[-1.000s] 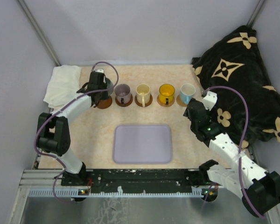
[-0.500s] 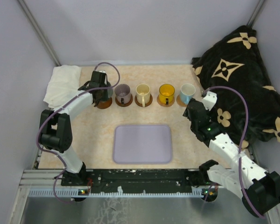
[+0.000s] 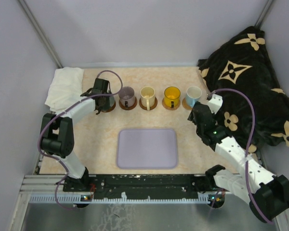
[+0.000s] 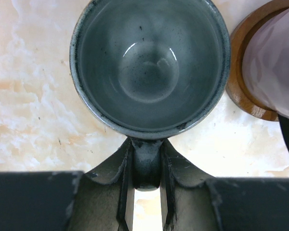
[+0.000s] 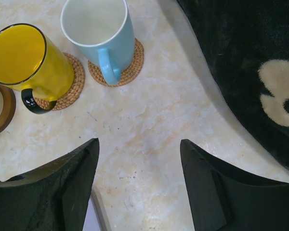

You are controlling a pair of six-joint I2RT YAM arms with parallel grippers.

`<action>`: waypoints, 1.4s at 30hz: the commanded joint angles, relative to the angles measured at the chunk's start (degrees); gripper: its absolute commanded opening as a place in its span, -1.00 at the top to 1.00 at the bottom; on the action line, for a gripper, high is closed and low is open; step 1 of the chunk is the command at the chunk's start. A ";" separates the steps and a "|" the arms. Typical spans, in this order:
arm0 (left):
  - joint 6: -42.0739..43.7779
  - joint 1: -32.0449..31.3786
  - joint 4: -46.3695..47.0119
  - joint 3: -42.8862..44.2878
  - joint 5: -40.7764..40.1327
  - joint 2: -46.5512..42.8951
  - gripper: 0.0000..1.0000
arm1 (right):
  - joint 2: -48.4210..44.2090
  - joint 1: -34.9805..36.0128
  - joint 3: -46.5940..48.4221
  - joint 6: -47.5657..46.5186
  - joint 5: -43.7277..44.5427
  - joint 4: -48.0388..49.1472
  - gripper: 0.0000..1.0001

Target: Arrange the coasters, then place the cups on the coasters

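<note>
Left wrist view gives us the left gripper (image 4: 145,166) clamped on the handle of the grey-green mug (image 4: 149,62). Its empty bowl hides whatever lies under it, but the top view shows a brown coaster beneath it. At the right edge the purple mug (image 4: 274,57) is cut off; it stands on a dark coaster (image 4: 238,82). From above, the left arm covers most of the grey-green mug at the left end of the row. The right gripper (image 5: 139,183) hangs with jaws apart over the table (image 5: 149,125). Beyond it we see the blue mug (image 5: 98,29) on a tan coaster (image 5: 132,60) and the yellow mug (image 5: 26,55) on a second tan coaster (image 5: 74,86), both mugs empty.
</note>
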 commanded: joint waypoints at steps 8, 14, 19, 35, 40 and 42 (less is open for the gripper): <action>-1.94 0.57 6.51 -2.01 -0.52 -5.35 1.00 | -0.45 -0.59 0.74 0.83 -0.61 1.16 -0.37; -2.53 0.65 7.48 -3.25 -1.20 -5.88 1.00 | -0.74 -0.58 0.40 0.94 -0.81 1.09 -0.37; -2.70 0.85 9.21 -4.45 -1.55 -6.30 1.00 | -0.93 -0.57 -0.13 1.13 -1.28 0.95 -0.37; -4.36 1.16 10.62 -5.70 0.18 -5.08 0.97 | -1.20 -0.59 -0.75 2.03 -2.80 0.39 -0.37; -4.81 1.19 10.44 -6.14 0.22 -5.20 0.67 | -1.12 -0.59 -0.84 2.14 -3.24 0.64 -0.37; -5.03 1.18 10.44 -6.28 0.24 -5.26 0.51 | -1.14 -0.59 -0.80 2.17 -3.42 0.64 -0.37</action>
